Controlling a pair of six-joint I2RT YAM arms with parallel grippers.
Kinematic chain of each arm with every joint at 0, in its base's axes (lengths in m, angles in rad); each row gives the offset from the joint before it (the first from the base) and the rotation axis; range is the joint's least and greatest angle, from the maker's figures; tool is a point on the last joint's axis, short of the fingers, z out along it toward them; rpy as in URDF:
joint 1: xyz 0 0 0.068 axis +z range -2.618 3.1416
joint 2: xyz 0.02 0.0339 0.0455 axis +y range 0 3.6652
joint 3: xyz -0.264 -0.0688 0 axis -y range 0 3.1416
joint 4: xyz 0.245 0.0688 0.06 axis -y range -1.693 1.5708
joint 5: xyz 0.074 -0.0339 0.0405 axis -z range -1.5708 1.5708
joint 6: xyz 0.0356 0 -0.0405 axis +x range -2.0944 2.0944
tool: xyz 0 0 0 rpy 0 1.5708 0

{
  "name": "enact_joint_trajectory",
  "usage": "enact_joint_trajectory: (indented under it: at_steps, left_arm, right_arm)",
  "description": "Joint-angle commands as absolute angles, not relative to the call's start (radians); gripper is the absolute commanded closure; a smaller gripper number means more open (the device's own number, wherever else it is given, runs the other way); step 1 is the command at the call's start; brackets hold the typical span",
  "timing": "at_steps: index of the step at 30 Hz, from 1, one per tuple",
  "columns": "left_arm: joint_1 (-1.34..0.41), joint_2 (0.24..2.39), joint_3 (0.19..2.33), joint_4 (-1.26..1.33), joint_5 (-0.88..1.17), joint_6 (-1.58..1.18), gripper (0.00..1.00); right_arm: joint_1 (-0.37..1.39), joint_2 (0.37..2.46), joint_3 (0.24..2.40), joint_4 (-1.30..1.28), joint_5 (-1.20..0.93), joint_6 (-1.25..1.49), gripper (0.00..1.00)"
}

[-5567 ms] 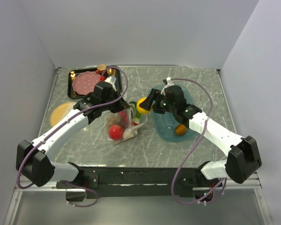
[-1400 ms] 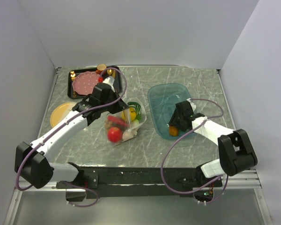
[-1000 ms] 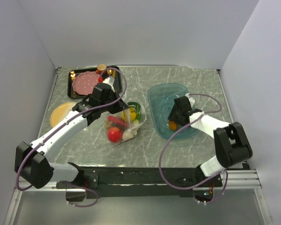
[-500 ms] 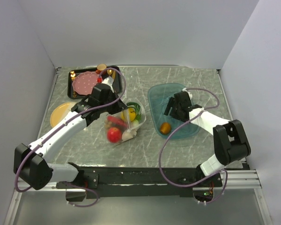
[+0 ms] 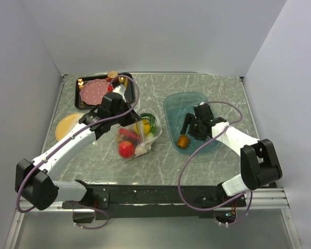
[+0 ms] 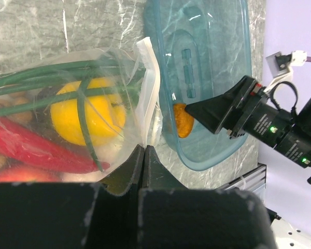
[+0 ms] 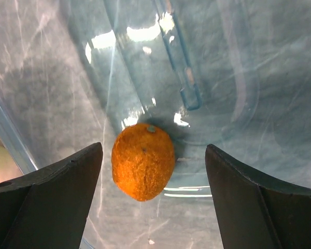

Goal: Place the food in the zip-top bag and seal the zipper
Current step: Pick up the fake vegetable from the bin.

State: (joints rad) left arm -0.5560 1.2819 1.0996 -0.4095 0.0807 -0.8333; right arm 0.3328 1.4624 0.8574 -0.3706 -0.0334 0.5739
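Note:
The zip-top bag (image 5: 138, 136) lies mid-table with its mouth toward the teal tray. Inside it are a yellow fruit (image 6: 88, 111), a red chili (image 6: 36, 150), green leaves (image 6: 67, 85) and a red apple (image 5: 126, 149). My left gripper (image 6: 144, 148) is shut on the bag's mouth edge, by the whitish zipper (image 6: 151, 83). A small orange fruit (image 7: 143, 161) lies loose in the teal tray (image 5: 179, 104). My right gripper (image 7: 154, 149) is open, one finger on each side of the fruit, touching neither side. The right gripper (image 5: 186, 130) hovers just above the fruit (image 5: 182, 141).
A black tray (image 5: 79, 98) at the back left holds a pink dotted plate (image 5: 95, 92) and a small brown cup (image 5: 113, 74). A yellow plate (image 5: 67, 124) lies by the left wall. Walls close in on the table's left, back and right.
My right gripper has opened and come down to the orange fruit. The orange fruit now lies free in the tray, slightly left of where it was. The left arm still holds the bag.

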Motion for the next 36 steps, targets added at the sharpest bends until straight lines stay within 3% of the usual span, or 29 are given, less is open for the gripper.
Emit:
enact_joint_trajectory:
  at_steps: [1,9,21,24,25,28,36]
  left_arm:
    - [-0.558,1.276,1.114,-0.391,0.084,-0.833,0.99]
    - [-0.558,1.278,1.1,-0.379,0.091,-0.841,0.99]
    - [-0.558,1.282,1.108,-0.385,0.087,-0.834,0.99]
    - [-0.558,1.281,1.103,-0.382,0.087,-0.838,0.99]
    - [-0.558,1.281,1.101,-0.382,0.087,-0.838,0.99]
    - [-0.558,1.278,1.101,-0.38,0.086,-0.839,0.99]
    - [-0.558,1.275,1.106,-0.396,0.057,-0.828,0.99]
  right_arm:
    - [0.357,1.439,0.836,-0.379,-0.063,0.568,0.13]
    - [0.399,1.463,0.825,-0.359,-0.115,0.601,0.13]
    - [0.42,1.514,0.831,-0.371,-0.055,0.621,0.26]
    - [0.42,1.517,0.836,-0.376,-0.048,0.62,0.41]
    - [0.42,1.51,0.83,-0.367,-0.051,0.618,0.51]
    - [0.42,1.49,0.833,-0.357,-0.046,0.615,0.68]
    - [0.462,1.31,0.815,-0.288,0.032,0.692,0.78]
